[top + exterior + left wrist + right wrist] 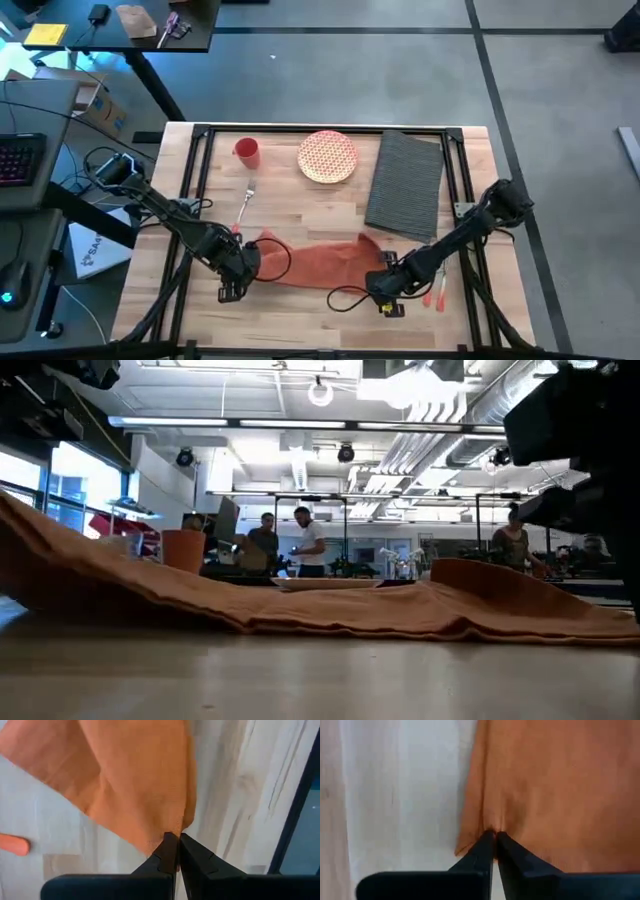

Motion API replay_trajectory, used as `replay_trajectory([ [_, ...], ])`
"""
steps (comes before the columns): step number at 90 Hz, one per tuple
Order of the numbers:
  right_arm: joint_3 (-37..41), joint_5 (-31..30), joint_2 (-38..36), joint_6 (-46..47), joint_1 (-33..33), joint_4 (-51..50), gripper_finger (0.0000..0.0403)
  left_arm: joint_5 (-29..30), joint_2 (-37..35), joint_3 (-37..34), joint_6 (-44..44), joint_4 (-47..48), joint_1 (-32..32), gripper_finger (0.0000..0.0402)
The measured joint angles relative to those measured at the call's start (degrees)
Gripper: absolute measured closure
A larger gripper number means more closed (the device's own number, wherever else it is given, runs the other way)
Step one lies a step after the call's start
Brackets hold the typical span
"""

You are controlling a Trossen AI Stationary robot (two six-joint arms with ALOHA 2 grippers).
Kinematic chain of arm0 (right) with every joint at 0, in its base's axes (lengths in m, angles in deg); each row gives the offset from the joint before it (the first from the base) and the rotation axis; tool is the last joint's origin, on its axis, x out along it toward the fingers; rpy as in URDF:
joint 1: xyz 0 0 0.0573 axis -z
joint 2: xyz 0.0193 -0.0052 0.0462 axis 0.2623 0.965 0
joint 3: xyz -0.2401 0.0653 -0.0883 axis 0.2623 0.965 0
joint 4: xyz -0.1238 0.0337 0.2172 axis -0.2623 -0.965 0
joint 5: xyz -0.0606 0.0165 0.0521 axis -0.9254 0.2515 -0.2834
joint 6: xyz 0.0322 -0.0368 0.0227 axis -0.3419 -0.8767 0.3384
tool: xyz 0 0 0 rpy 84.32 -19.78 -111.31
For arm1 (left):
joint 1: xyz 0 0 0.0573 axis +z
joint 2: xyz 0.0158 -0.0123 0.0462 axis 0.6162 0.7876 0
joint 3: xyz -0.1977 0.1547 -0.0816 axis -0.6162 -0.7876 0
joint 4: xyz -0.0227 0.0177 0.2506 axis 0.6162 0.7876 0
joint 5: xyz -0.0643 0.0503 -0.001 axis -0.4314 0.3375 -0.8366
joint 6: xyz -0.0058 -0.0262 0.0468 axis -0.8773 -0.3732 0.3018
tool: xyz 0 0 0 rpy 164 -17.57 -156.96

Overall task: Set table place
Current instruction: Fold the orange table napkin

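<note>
The orange napkin point(318, 262) stretches left-right along the desk's point(330, 205) lower centre, left jaws point(237, 283) and right jaws point(388, 297) each pinched shut on an end; the placemat point(405, 185), probably flat, lies upper right.

The high view looks straight down on the whole tabletop point(320, 215). The low view sits at its surface, level, facing the room. Both wrist views look closely at the orange cloth point(135, 780), which all four views share.
</note>
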Motion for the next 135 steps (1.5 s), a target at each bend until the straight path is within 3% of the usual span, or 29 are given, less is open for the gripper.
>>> replay_trajectory([
  [23, -1.2, 3.8, -6.7, 7.0, -0.1, -4.5, 0.0403, -1.0, -0.4, 3.3, -1.6, 2.3, -1.7, 0.0401],
  [41, -1.2, -1.2, -12.3, 16.0, 2.3, -12.1, 0.0403, -0.1, -1.5, 3.5, -4.1, 3.0, -0.8, 0.0401],
  [55, -1.2, -5.7, -15.3, 21.0, 7.4, -18.1, 0.0403, 2.8, -1.6, 3.1, -2.2, 3.1, 2.4, 0.0401],
  [75, -1.0, -10.8, -15.5, 22.4, 20.5, -22.9, 0.0403, 5.1, -1.6, 0.8, 0.6, 2.8, 8.6, 0.0398],
  [96, 1.4, -11.6, -15.4, 19.4, 32.5, -22.8, 0.0403, -1.0, -1.5, -1.8, -0.4, -0.3, 7.9, 0.0334],
  [116, 2.4, -9.0, -15.4, 13.4, 34.9, -19.8, 0.0403, -1.8, -1.7, -2.7, -3.9, 1.9, 5.3, 0.0270],
  [135, 2.4, -8.4, -15.4, 13.2, 32.9, -18.2, 0.0403, 7.0, -1.5, -2.7, -1.4, -8.7, 5.7, 0.0262],
])
